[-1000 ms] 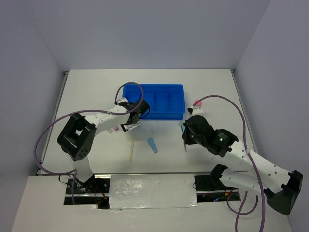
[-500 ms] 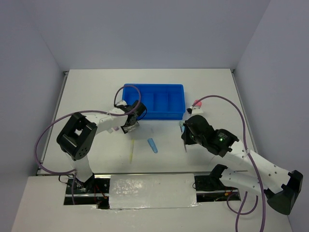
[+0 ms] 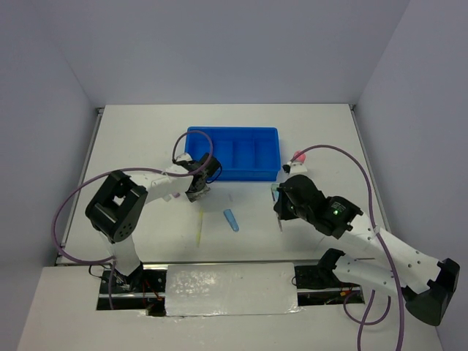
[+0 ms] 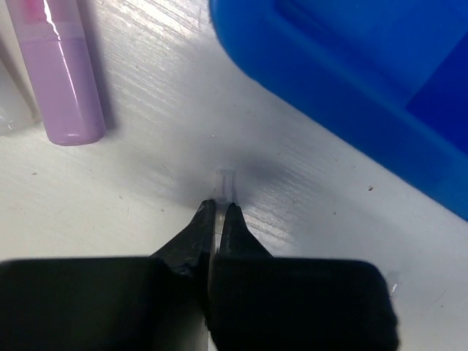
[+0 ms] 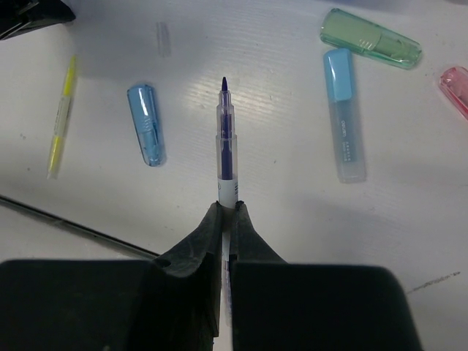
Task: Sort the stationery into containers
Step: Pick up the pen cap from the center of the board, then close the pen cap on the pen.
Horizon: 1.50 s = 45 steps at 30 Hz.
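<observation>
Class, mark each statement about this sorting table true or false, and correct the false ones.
1. The right gripper is shut on a pen with a bare dark tip. True.
2. The yellow pen lies in the blue tray. False: it lies on the table.
3. A purple marker lies on the table, outside the tray. True.
4. The green marker stands upright. False: it lies flat.

Count's in: one blue tray (image 3: 232,152). Outside the tray, six stubby markers: green marker (image 5: 369,38), light-blue marker (image 5: 344,117), pink marker (image 5: 457,86), purple marker (image 4: 62,73), blue marker (image 5: 146,124), whitish marker. Three thin pens: yellow pen (image 5: 60,117), blue-tipped pen (image 5: 225,139), clear pen (image 4: 223,181). One loose clear cap (image 5: 162,38).
</observation>
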Tool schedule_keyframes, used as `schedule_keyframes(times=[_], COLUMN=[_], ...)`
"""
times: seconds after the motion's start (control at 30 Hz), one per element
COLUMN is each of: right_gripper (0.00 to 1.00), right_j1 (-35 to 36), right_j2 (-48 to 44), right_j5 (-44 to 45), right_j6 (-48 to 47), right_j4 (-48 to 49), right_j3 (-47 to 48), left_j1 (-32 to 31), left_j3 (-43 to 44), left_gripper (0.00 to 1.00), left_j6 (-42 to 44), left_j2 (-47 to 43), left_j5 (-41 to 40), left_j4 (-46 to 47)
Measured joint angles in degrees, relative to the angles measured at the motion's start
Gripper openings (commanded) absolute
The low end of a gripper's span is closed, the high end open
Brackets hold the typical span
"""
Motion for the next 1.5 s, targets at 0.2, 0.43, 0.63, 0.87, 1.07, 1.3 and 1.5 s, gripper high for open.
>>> schedule_keyframes(times=[0.2,0.43,0.63,0.87,1.07,1.3,1.5], right_gripper=[0.0,0.0,0.0,0.0,0.0,0.0,0.0], right_j1=[0.02,0.11,0.61,7.17,17.99,20.5,21.07], right_j2=[-2.51,-3.28,-2.69,-1.09,5.57,7.26,7.21], right_j5=[-2.67,-7.74,-12.63,-17.18,-13.68,-5.57,-1.92], right_j6=[-1.36,-1.99,-1.03,6.67,8.79,9.94,10.16], right_j4=[2.03,10.64,20.04,41.33,53.66,56.87,56.81], right_j3=[-2.12,-7.3,-10.78,-18.99,-18.6,-16.59,-15.17], left_j1=[0.0,0.11,0.09,-0.39,-1.11,-1.2,-1.2], left_j3=[-3.52,-10.08,-11.72,-21.84,-30.03,-36.46,-39.04], left_gripper=[0.0,0.0,0.0,0.0,0.0,0.0,0.0], left_j6=[1.27,5.11,9.77,13.94,15.52,16.37,16.5], left_j2=[-2.56,-11.54,-25.81,-40.94,-45.48,-50.1,-52.7], left_j5=[0.33,3.13,5.79,15.63,26.38,33.51,34.91], left_j4=[3.37,5.22,12.68,31.21,47.25,61.77,67.23])
